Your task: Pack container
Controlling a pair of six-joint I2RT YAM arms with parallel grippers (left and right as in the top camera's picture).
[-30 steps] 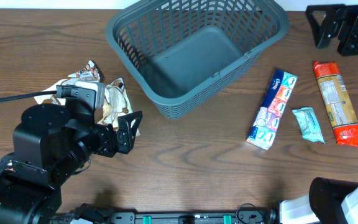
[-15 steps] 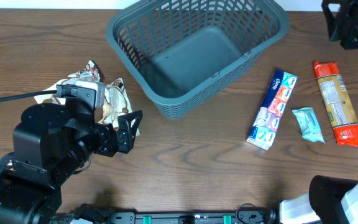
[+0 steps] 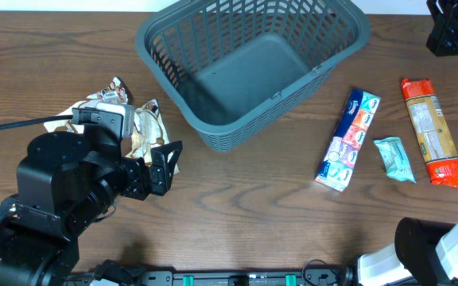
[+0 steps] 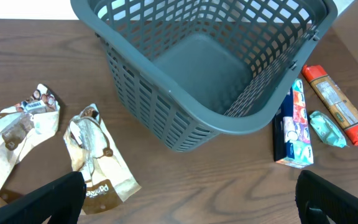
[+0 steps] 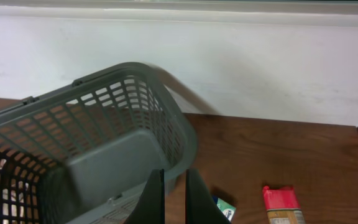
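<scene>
Here, container point(image 3: 245, 71) beside packets point(image 3: 348, 139); right jaws seemingly closed

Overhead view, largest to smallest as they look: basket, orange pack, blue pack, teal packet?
1. basket, by far.
2. orange pack and blue pack: look about alike, not ranked.
3. teal packet, smallest.

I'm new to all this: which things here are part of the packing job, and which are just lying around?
Job, likely: grey basket; brown snack bags; blue-white pack; teal packet; orange-red pack.
Lying about: nothing.
</scene>
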